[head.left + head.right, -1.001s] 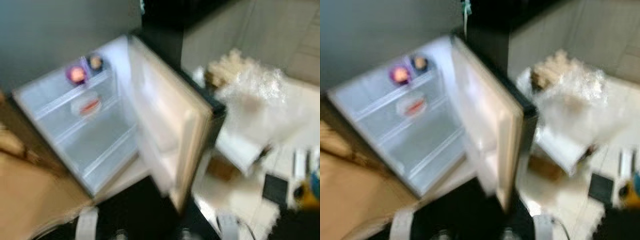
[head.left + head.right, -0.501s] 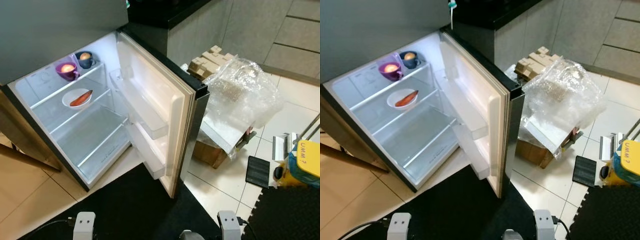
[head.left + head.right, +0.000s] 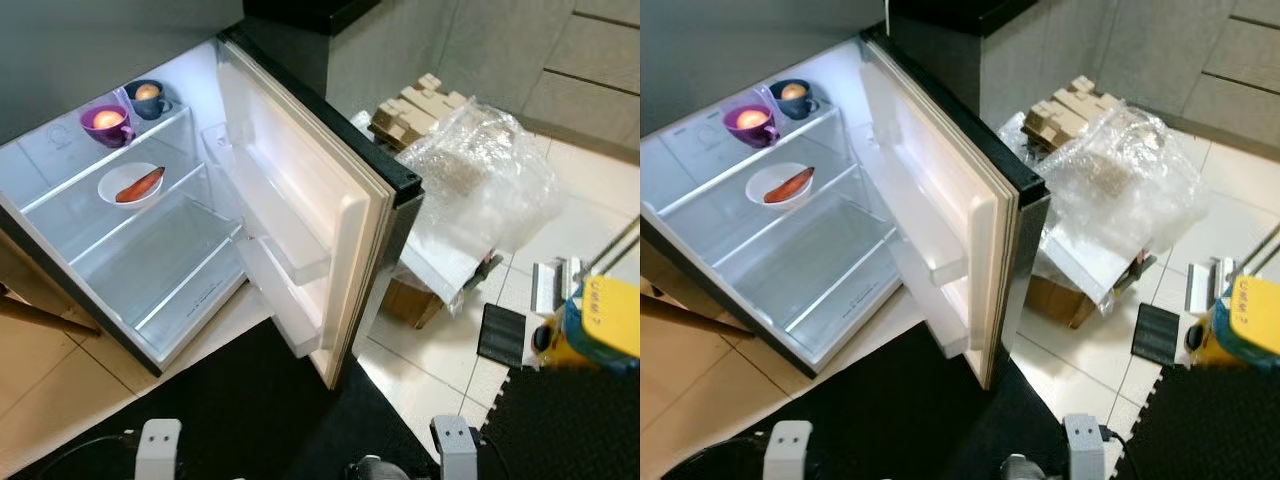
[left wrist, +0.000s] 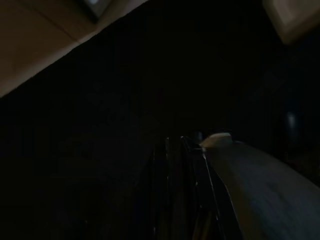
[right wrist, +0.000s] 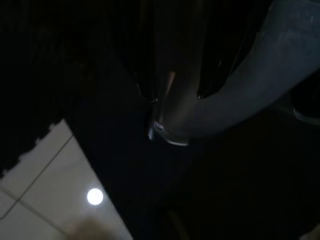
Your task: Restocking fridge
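Observation:
The fridge (image 3: 60,255) stands open, its door (image 3: 300,190) swung out toward the right. A purple cup (image 3: 104,124) and a dark blue cup (image 3: 148,97) share the top shelf, each with something orange inside. Below them a white bowl (image 3: 130,186) holds a long orange piece of food (image 3: 140,184). The lower shelves and door racks are bare. My left gripper (image 4: 175,145) hangs idle in the dark over the black mat. My right gripper (image 5: 175,90) hangs low over the mat's edge and pale tile.
A black mat (image 3: 250,410) lies before the fridge. Right of the door sit a cardboard box under bubble wrap (image 3: 480,180) and stacked cardboard pieces (image 3: 415,108). A yellow machine (image 3: 605,325) and a small black pad (image 3: 500,335) stand at the right. Grey cabinets (image 3: 520,50) line the back.
The camera has moved: the blur of a second ago is gone and the picture has shifted, with the fridge now further left. Nothing in the scene itself has moved.

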Robot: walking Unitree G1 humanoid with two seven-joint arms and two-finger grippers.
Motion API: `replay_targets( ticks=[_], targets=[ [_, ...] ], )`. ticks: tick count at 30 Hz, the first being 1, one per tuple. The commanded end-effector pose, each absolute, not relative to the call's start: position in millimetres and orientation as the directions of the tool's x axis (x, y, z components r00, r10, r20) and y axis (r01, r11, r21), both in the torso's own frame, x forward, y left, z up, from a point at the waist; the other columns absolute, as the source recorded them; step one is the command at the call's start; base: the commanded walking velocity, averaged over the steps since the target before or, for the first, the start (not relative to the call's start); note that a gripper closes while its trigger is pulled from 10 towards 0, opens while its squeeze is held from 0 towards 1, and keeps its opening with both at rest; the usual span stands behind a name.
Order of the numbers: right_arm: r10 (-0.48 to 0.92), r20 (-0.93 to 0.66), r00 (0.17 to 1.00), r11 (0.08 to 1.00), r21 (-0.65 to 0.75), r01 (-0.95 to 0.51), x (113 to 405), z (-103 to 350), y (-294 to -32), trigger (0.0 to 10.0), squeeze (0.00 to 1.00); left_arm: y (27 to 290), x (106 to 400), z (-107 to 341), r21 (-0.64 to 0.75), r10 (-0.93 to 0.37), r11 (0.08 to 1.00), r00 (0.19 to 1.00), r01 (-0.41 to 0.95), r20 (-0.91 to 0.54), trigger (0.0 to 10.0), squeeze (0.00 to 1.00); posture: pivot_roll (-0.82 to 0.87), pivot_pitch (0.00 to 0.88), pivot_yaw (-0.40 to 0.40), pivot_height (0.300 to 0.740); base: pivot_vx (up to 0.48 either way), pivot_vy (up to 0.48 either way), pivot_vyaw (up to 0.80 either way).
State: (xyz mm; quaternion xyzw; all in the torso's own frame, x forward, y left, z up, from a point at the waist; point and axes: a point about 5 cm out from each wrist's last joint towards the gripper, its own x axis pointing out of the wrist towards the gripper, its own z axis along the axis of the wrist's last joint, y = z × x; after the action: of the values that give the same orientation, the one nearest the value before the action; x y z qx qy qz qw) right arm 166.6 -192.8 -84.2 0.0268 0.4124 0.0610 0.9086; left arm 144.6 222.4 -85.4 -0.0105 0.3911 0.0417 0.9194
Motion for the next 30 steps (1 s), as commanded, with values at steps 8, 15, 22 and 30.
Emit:
replay_targets(
  ticks=[8,15,22,30],
  targets=[
    [0.167,-0.701,0.694,0.986,0.131,-0.104,173,-80,-186,10.0,0.00,224,151,-82,0.057,0.146,0.987,0.710,-0.148,-0.689,10.0,0.00,-0.14,0.133,0.018,0.721,0.000,0.000,0.00],
    [0.208,-0.635,0.744,0.978,0.147,-0.147,187,-71,-183,10.0,0.00,240,172,-63,0.062,0.202,0.977,0.809,-0.202,-0.552,10.0,0.00,-0.14,0.130,0.017,0.740,0.000,0.000,0.00],
    [0.093,-0.455,0.886,0.978,0.207,0.004,238,-35,-198,10.0,0.00,232,203,-23,0.007,-0.024,1.000,0.966,0.027,-0.257,10.0,0.00,-0.14,0.133,0.019,0.740,0.000,0.000,0.00],
    [0.022,-0.341,0.940,0.993,0.117,0.020,286,5,-210,10.0,0.00,210,210,8,0.148,-0.298,0.940,0.951,0.307,-0.082,10.0,0.00,-0.12,0.138,0.002,0.740,0.000,0.000,0.00]
  ],
)
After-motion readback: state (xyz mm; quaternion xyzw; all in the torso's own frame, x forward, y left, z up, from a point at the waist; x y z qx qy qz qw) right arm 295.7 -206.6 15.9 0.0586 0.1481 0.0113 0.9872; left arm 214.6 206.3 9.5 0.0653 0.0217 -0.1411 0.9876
